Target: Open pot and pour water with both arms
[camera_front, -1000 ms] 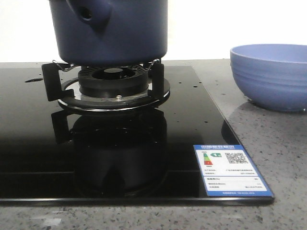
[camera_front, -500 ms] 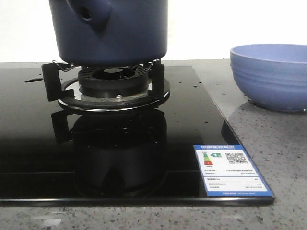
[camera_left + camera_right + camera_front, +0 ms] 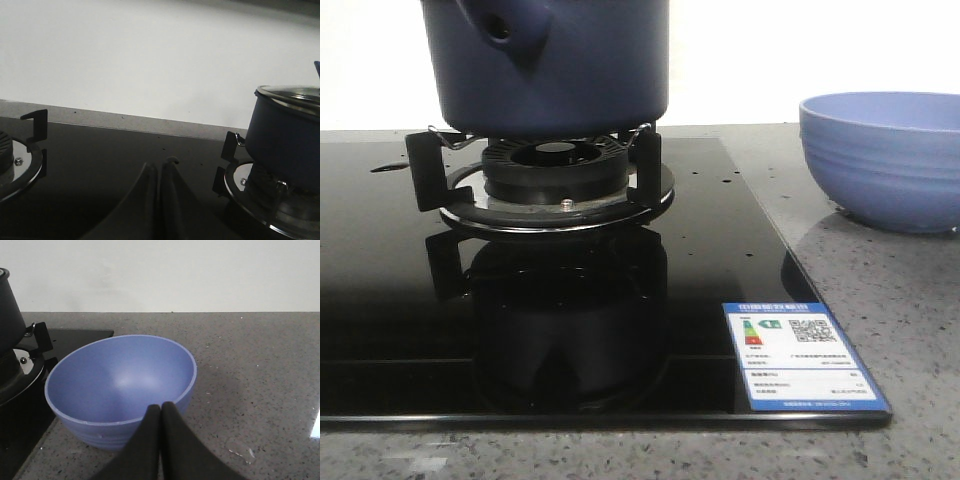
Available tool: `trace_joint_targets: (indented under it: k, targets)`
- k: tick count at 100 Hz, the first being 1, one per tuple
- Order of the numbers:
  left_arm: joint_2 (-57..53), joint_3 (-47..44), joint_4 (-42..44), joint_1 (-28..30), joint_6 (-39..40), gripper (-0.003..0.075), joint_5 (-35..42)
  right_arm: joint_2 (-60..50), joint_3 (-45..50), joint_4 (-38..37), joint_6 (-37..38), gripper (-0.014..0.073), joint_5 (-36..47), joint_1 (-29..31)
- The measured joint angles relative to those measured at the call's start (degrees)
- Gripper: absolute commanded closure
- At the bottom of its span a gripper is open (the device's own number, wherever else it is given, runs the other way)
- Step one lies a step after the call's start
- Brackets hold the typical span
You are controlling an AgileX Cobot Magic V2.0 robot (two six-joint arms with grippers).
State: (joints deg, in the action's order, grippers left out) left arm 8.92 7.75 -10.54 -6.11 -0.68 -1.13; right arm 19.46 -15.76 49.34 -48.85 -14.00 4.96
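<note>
The dark navy pot (image 3: 550, 65) stands on the burner grate (image 3: 540, 170) of the black glass stove, its pierced handle lug (image 3: 500, 28) facing me. In the left wrist view the pot (image 3: 285, 135) carries a glass lid with a metal rim (image 3: 290, 94). My left gripper (image 3: 159, 165) is shut and empty, low over the black glass, apart from the pot. My right gripper (image 3: 161, 407) is shut and empty, just short of the near rim of the periwinkle bowl (image 3: 120, 385). Neither gripper shows in the front view.
The periwinkle ribbed bowl (image 3: 885, 160) is empty on the grey speckled counter (image 3: 880, 290) to the right of the stove. A second burner (image 3: 15, 160) lies at the stove's left. A blue energy label (image 3: 800, 355) is stuck on the glass near the front right corner.
</note>
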Motion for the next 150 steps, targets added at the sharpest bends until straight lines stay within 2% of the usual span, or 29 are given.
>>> trace_joint_targets:
  k: [22,36,150]
  targets:
    - [-8.5,-7.6,2.2,3.5,5.1,0.0741,0.1,0.0,0.0,0.0,0.0,0.0646,0.0,0.0]
    - [-9.1,-7.6,2.7,5.0,6.6,0.0741,0.1,-0.1,0.0,0.0,0.0,0.0646,0.0,0.0]
    - [-9.1,-7.6,4.5,5.0,7.1,0.0741,-2.1,-0.1,0.0,0.1,-0.1,0.0646,-0.1,0.0]
